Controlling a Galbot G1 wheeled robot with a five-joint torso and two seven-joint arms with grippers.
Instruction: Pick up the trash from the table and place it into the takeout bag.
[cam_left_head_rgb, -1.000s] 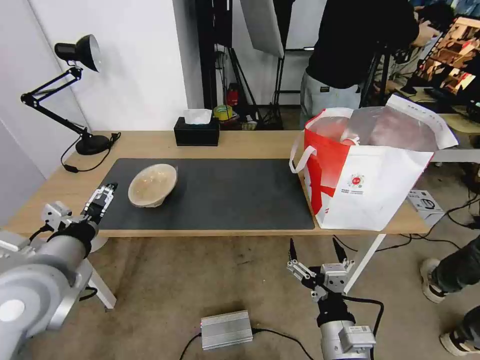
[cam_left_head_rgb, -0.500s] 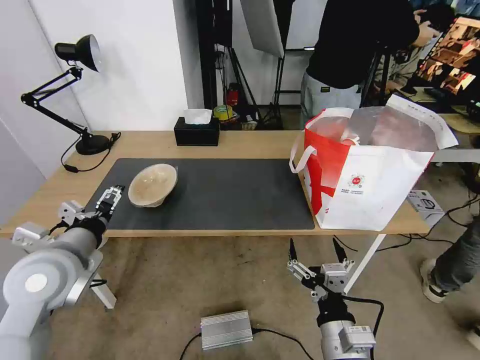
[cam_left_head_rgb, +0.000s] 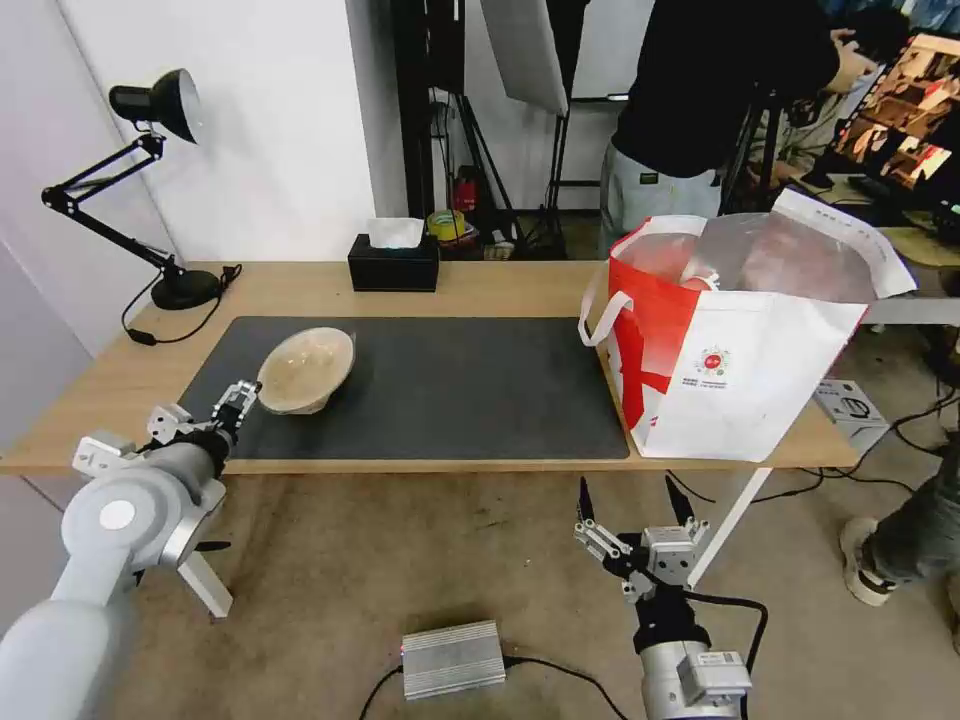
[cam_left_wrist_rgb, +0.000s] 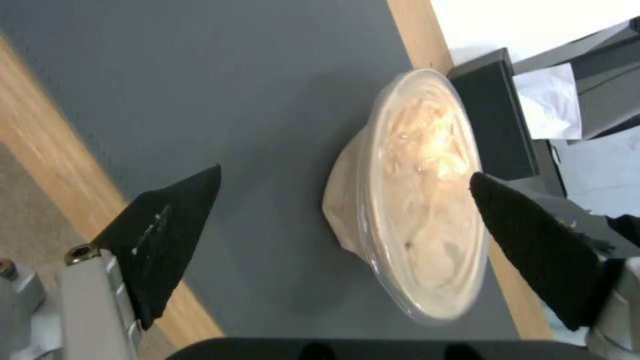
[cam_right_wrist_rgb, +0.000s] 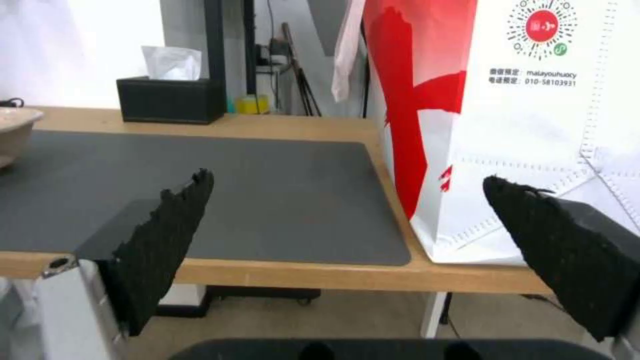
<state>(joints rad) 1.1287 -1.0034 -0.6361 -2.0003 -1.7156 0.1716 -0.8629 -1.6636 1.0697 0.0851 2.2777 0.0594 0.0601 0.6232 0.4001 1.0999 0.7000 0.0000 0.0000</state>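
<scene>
Head view: left claw (cam_left_head_rgb: 243, 393) spread beside beige bowl (cam_left_head_rgb: 305, 368); right claw (cam_left_head_rgb: 632, 500) spread, parked low

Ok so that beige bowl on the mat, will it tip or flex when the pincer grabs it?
The beige bowl sits upright on the mat, but a nudge could still rock it. Its thin rim and creased wall suggest light, flexible material that may buckle. The left pincer is open, its fingers either side of the bowl.
</scene>
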